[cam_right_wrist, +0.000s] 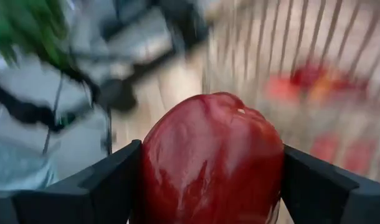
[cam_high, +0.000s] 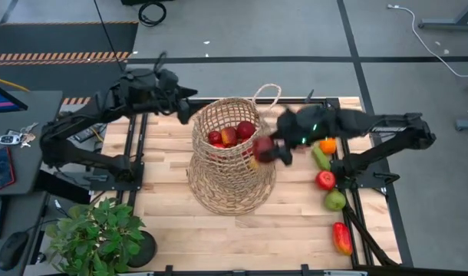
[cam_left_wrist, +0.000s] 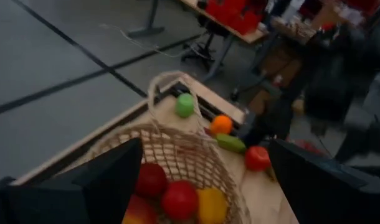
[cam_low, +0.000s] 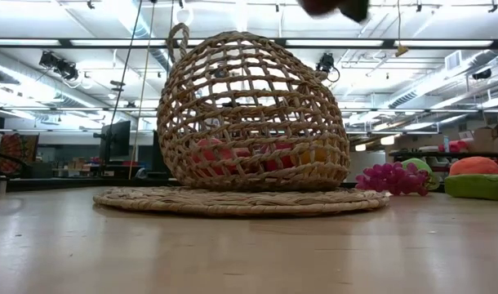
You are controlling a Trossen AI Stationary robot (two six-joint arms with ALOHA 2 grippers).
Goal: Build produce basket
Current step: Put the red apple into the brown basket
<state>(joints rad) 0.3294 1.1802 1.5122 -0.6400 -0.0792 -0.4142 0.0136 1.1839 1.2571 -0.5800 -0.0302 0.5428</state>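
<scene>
1. Right gripper (cam_high: pixel 266 149), high view: held over the basket's right flank, its two dark fingers (cam_right_wrist: pixel 103 180) clenched on either side of a dark red apple (cam_right_wrist: pixel 212 158); in the right wrist view the apple fills the gap between them and touches both.
2. Basket (cam_high: pixel 232 157): directly beneath and just left of the right gripper. It is tan open-weave wicker with a bulging body and a thin loop handle (cam_high: pixel 269 93) beyond the gripper. In the low view it rests on a flat woven mat (cam_low: pixel 241 200).
3. Produce inside the basket: red fruits (cam_high: pixel 230 135) lie just left of the held apple; the left wrist view shows a yellow piece (cam_left_wrist: pixel 212 205) touching the red ones.
4. Produce on the table, on the gripper's right: an orange (cam_high: pixel 327 146) and a green vegetable (cam_high: pixel 321 158) lie near each other; beyond them sit a red apple (cam_high: pixel 325 180), a green apple (cam_high: pixel 334 200) and, farthest off, a red-and-yellow mango (cam_high: pixel 341 238).
5. Low view only: purple grapes (cam_low: pixel 393 178) lie beside the mat.
6. Left gripper (cam_high: pixel 182 106): waits at the basket's far-left rim, well apart from the right gripper, fingers (cam_left_wrist: pixel 109 180) spread and empty.
7. Potted plant (cam_high: pixel 96 234): stands at the table's corner, farthest from the right gripper.
</scene>
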